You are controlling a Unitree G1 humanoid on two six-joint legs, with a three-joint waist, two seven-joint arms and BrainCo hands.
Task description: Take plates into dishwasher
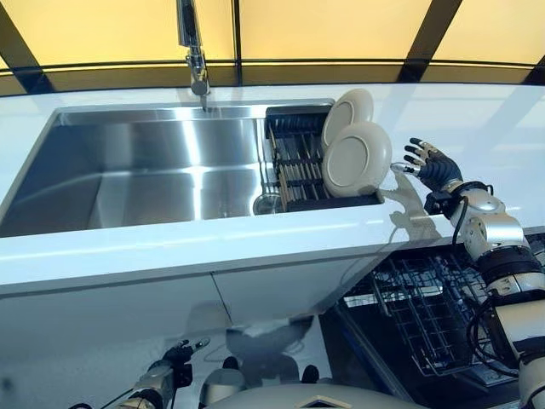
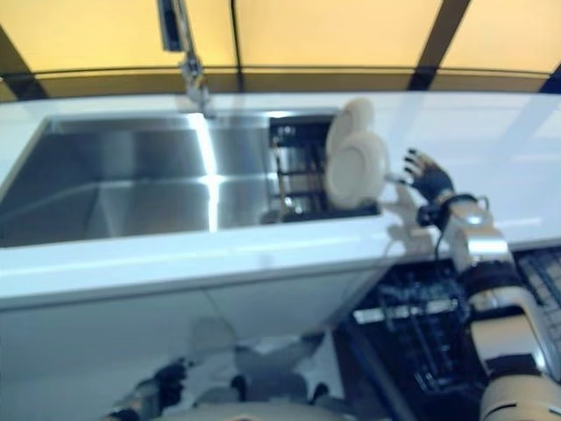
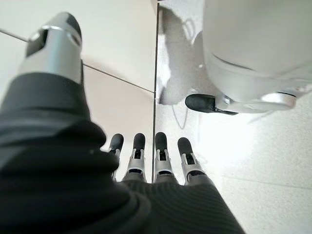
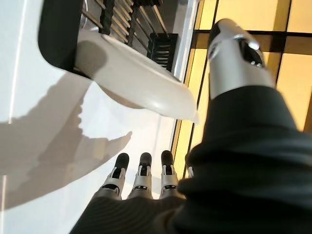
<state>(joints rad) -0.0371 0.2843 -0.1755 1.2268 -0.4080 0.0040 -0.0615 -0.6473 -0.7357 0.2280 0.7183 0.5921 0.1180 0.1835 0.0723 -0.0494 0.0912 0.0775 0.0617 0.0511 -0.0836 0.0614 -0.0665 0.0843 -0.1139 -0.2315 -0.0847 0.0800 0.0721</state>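
Your right hand (image 1: 436, 168) is spread open just beside the plates, holding nothing.

From the head, you see two round cream ceramic plates (image 1: 356, 158) standing on edge in the black slatted drying rack (image 1: 294, 162) at the right end of the stainless steel sink (image 1: 145, 170), set in the white surface (image 1: 170, 247); the dark wire dishwasher rack (image 1: 426, 315) sits below. Your left wrist shows the left hand (image 3: 146, 161) low, fingers straight, empty. Your right wrist shows straight fingers (image 4: 141, 173) near a plate's rim.
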